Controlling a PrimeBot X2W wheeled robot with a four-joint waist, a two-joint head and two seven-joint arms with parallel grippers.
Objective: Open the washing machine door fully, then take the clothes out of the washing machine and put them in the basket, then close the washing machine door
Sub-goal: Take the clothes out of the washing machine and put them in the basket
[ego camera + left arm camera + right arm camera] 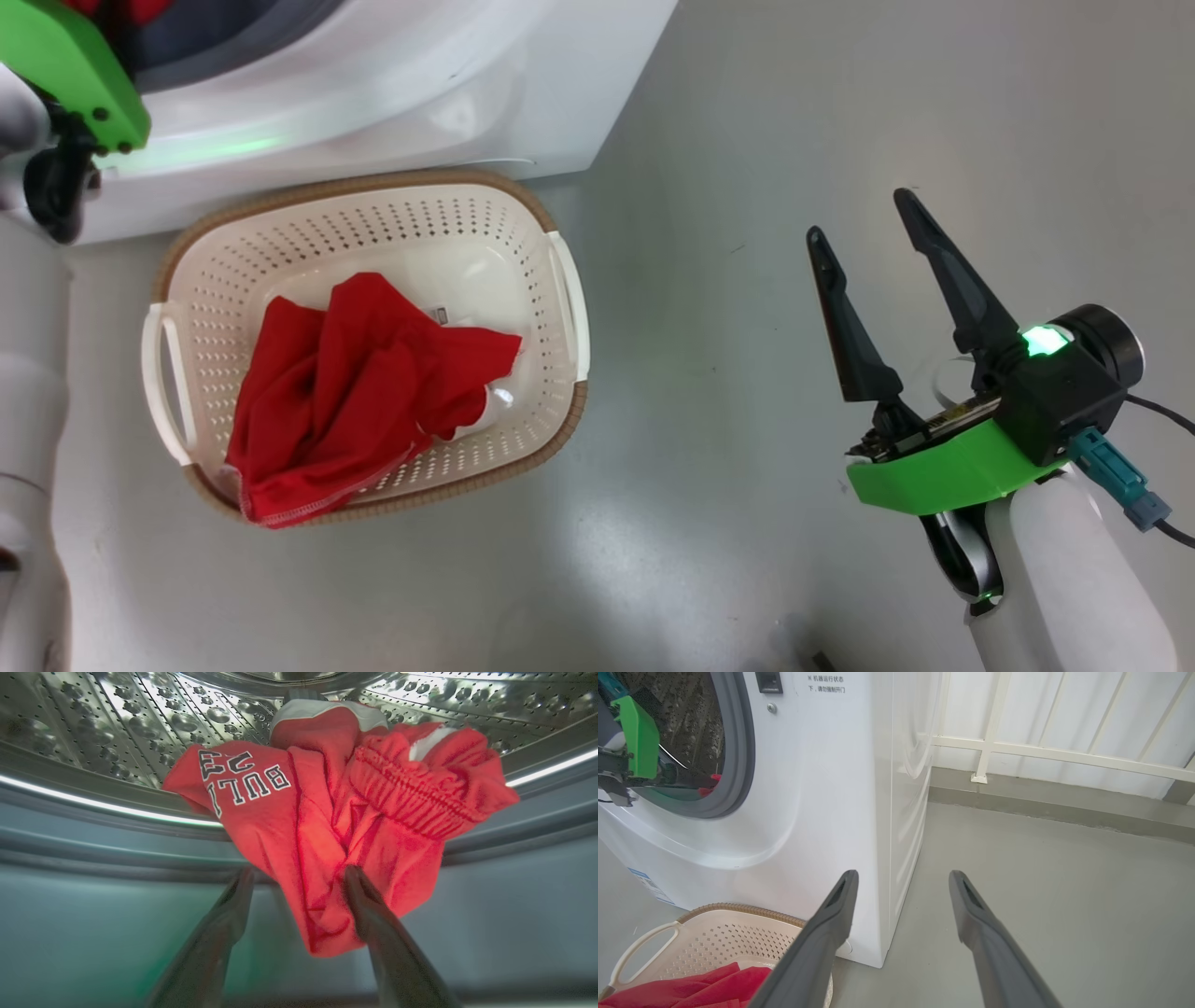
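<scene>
Red cloth (355, 392) lies bunched in the basket (373, 219), which sits at six o'clock of the washing machine (448, 84). Another red garment (327, 788) spills over the steel drum's (140, 714) lip, and the left gripper (299, 875) meets its hanging fold with fingers apart. At three o'clock of the basket, the right gripper (859, 215) hovers with its fingers spread and empty.
</scene>
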